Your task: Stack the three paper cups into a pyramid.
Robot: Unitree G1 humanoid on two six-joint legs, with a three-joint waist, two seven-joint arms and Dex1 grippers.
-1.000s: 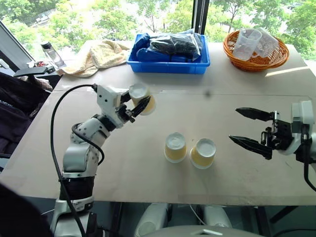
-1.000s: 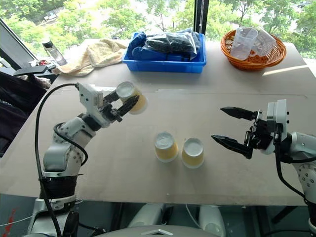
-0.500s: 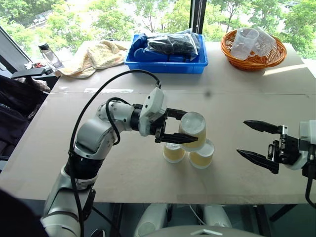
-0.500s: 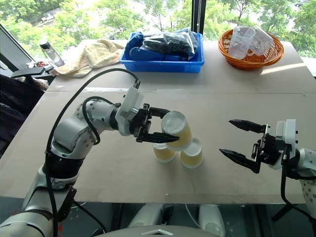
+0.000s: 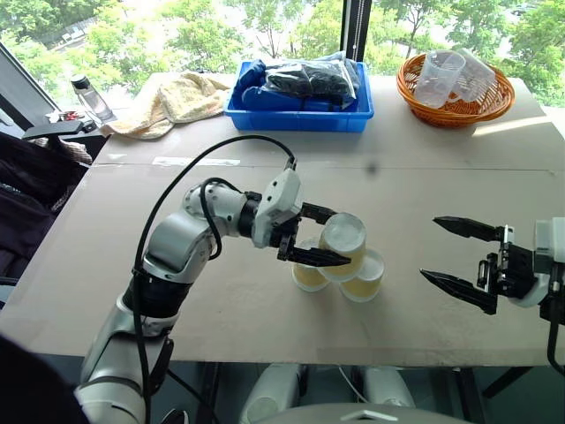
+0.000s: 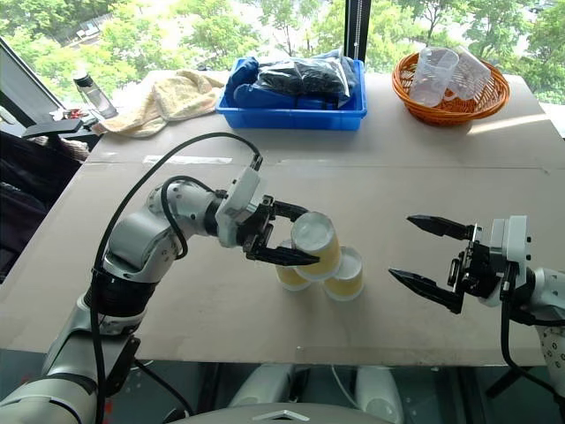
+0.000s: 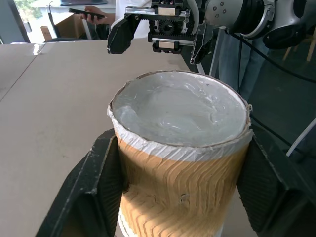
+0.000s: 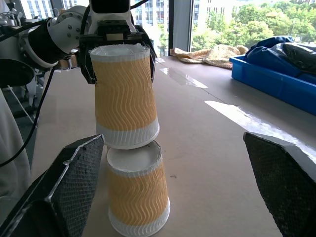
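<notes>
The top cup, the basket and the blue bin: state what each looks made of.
Top cup: paper, with matte wavy-embossed tan sides and a white rim band. Basket: woven orange strands, wicker or plastic; cannot tell which. Blue bin: likely moulded plastic, with smooth, uniform, slightly glossy walls.

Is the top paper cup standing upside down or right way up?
Upside down: the top paper cup has its wide rim at the bottom, resting on the lower cups.

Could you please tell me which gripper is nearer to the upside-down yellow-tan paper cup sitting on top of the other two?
Left. The left gripper has a finger on each side of the top yellow-tan paper cup; the right gripper hangs open, well off to its right.
</notes>
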